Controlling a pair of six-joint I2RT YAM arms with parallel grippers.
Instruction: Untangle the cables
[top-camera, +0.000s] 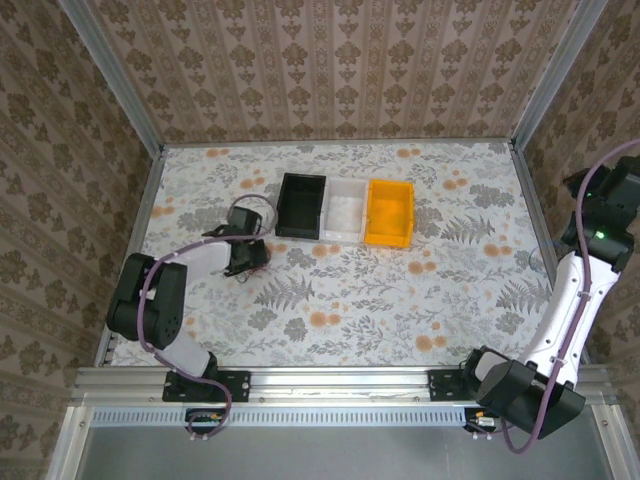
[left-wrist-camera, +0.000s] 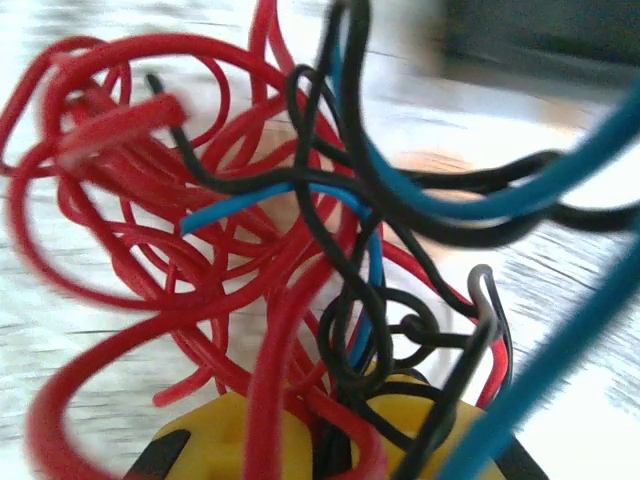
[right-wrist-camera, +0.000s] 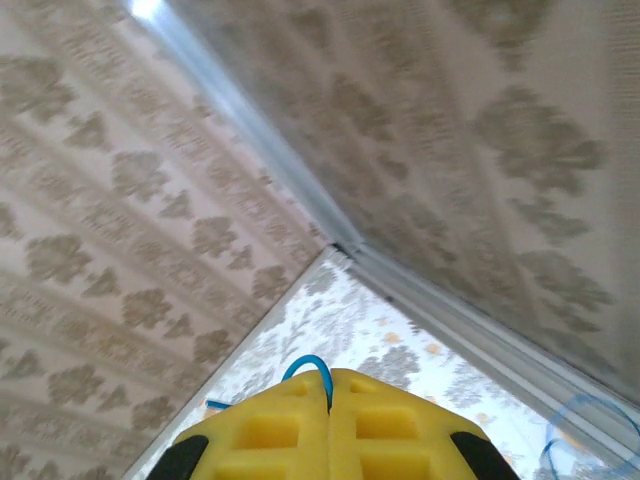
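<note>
Mostly upward from left tool (left-wrist-camera: 325, 435), tangled cables (left-wrist-camera: 280, 350), loops every way.

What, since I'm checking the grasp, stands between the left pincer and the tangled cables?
Nothing visible: the left pincer is shut on the tangle of thin red, black and blue cables, strands running between its yellow fingers.

I see my left gripper (left-wrist-camera: 335, 450) with its yellow pads (left-wrist-camera: 225, 440) pinched together on the cables (left-wrist-camera: 120, 132), a knot of red loops crossed by black and blue strands (the red ones crowd the left side). Behind them the table (left-wrist-camera: 570, 275) is a pale blur.
</note>
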